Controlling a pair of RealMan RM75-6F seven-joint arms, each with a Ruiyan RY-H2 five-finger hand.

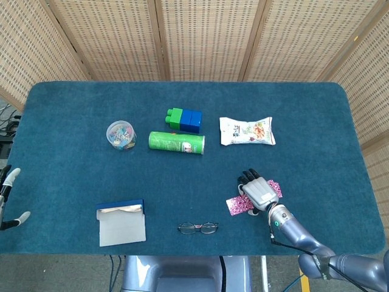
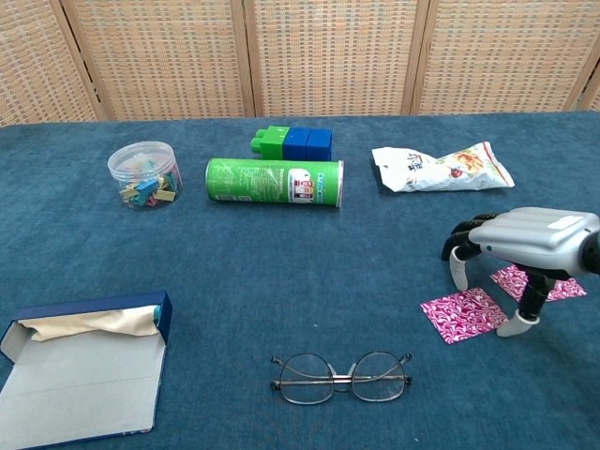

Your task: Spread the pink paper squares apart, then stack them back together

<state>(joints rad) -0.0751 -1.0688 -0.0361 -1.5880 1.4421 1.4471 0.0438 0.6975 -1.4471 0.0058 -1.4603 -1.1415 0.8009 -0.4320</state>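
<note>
The right hand (image 2: 520,246) hovers palm-down over two pink paper squares on the blue felt table (image 2: 281,253). Its fingers are arched and apart, tips pointing down, holding nothing. The near pink square (image 2: 464,313) lies flat just below and toward the robot's left of the hand, with one fingertip (image 2: 457,270) poised above its far edge. The far pink square (image 2: 536,281) lies largely beneath the palm, to the hand's right side. The two squares sit apart with a strip of felt between them, so the spreading step appears done and restacking remains.

The left hand (image 1: 8,198) hovers at the left table edge, well apart from the squares; whether it is open cannot be told. The right hand is plainly the nearer.

Both squares are thin, patterned sheets lying flush on a napped cloth surface. In my judgement they offer little edge to pinch; sliding one onto the other seems likelier than lifting.
</note>
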